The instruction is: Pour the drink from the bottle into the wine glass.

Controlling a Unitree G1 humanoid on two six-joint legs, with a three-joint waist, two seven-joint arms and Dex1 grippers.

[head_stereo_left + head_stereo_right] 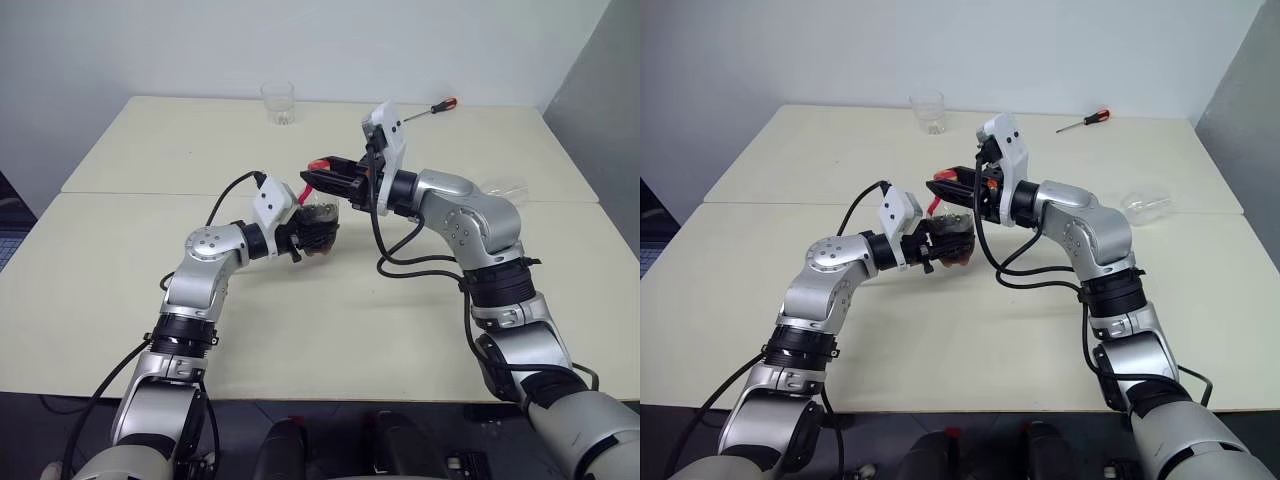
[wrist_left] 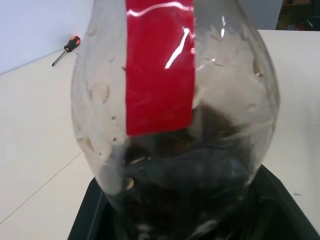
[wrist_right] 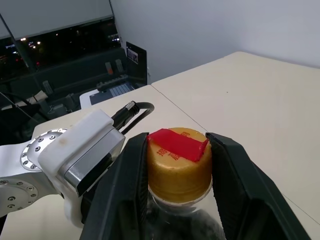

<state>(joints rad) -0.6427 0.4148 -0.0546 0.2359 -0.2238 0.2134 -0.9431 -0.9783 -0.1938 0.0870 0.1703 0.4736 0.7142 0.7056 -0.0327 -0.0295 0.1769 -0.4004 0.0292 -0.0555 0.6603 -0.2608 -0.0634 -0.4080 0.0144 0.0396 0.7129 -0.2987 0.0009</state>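
Two end effectors on one bottle (image 1: 318, 222) right now, so you're set up for uncapping rather than pouring. Your left end effector (image 1: 312, 236) is clamped around the bulbous base, holding the bottle up off the desk (image 1: 150, 230) near its middle, roughly upright. The left wrist view looks straight through the clear plastic: red label strip down the side, dark drink (image 2: 190, 175) pooled low in the belly.

Your right end effector (image 3: 179, 165) has its fingers pressed in on either side of the yellowish cap (image 3: 178, 165), pinching it. That split makes sense to me: one side anchors the body so it can't spin, the other gets the twist.

The cap looks like it's on, so I'd say no pouring has happened. The wine glass (image 1: 1145, 207) seems to be the clear thing lying on its side out on the right of the desk, well apart from the bottle, though it's hard to be sure. A tumbler (image 1: 278, 103) stands at the far edge and a screwdriver (image 1: 1086, 121) lies off to the far right.

Watch for any tilt once the cap comes off, since the drink could slosh toward the neck.
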